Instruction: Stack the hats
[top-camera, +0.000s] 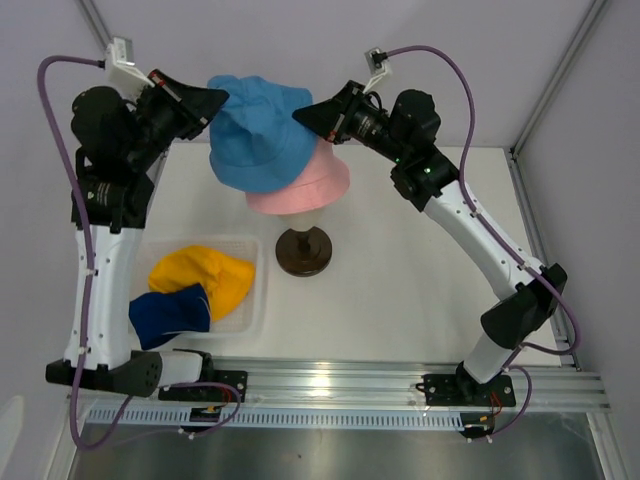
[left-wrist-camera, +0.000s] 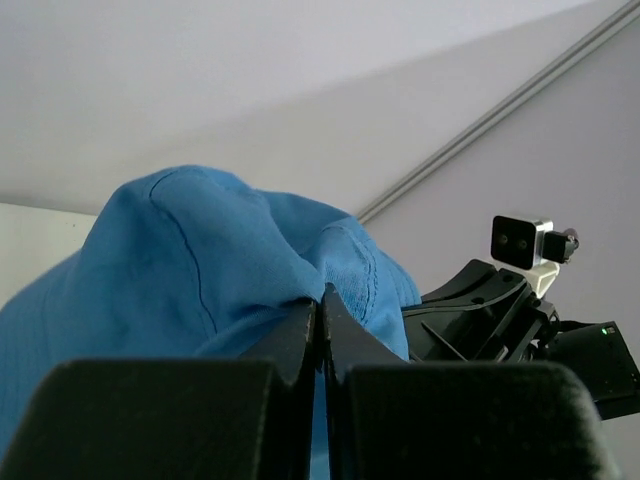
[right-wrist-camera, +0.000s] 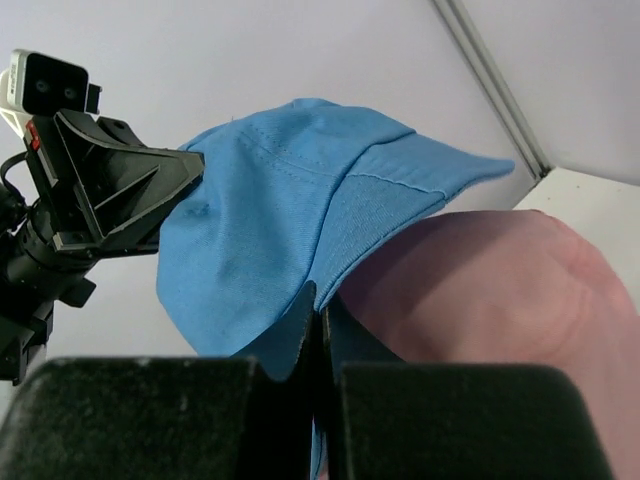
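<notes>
Lt blue hat (top-camera: 258, 135) over pink hat (top-camera: 318, 186); yellow hat (top-camera: 203, 274), navy hat (top-camera: 168, 313) in tray (top-camera: 252, 316).

Right gripper (right-wrist-camera: 320, 315) pinched tight on the brim of the light blue hat (right-wrist-camera: 265, 215), blue crown bulging up against the white wall (right-wrist-camera: 300, 50), pink hat (right-wrist-camera: 490, 300) tucked just beneath it, left gripper (right-wrist-camera: 185, 168) meeting the far brim

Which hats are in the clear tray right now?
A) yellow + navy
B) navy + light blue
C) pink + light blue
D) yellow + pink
A: the yellow hat and the navy hat lie in the clear tray, while the left gripper and the right gripper pinch the light blue hat above the pink hat.
</notes>
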